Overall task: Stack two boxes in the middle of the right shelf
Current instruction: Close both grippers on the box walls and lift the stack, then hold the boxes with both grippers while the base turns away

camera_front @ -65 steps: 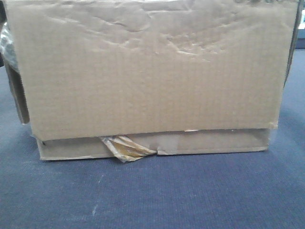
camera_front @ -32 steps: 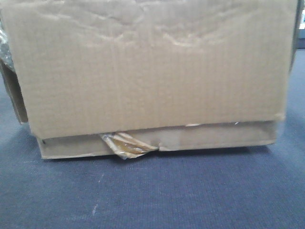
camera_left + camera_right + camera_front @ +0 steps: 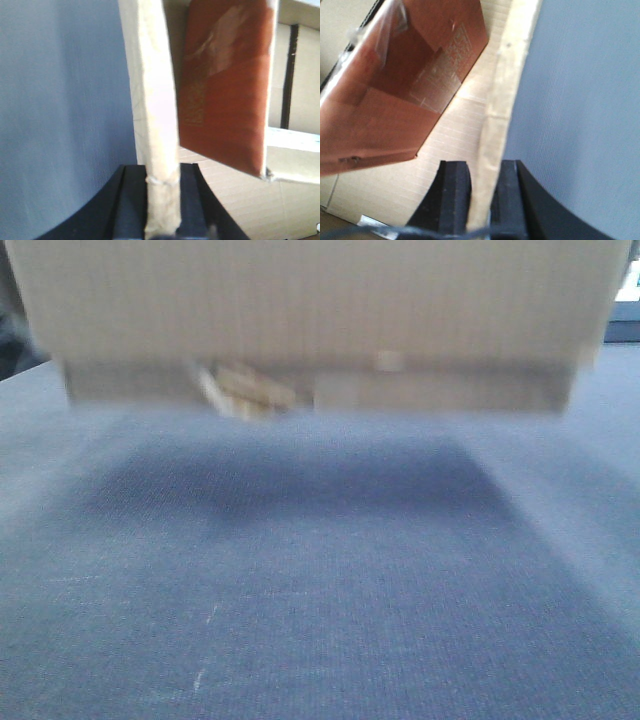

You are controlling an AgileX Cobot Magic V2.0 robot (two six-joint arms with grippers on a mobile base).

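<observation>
Pinching opposite walls of the box point(image 3: 155, 100): left fingers point(image 3: 131, 205), right fingers point(image 3: 454, 195).

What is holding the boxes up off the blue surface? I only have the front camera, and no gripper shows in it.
Observer: The left gripper is shut on a box wall, seen edge-on in its jaws.
Operator: And the other arm?
Observer: The right gripper is shut on a second box wall in the same way.
Operator: Anything inside?
Observer: A reddish-brown flap stands just inside, beside the gripped wall.
</observation>
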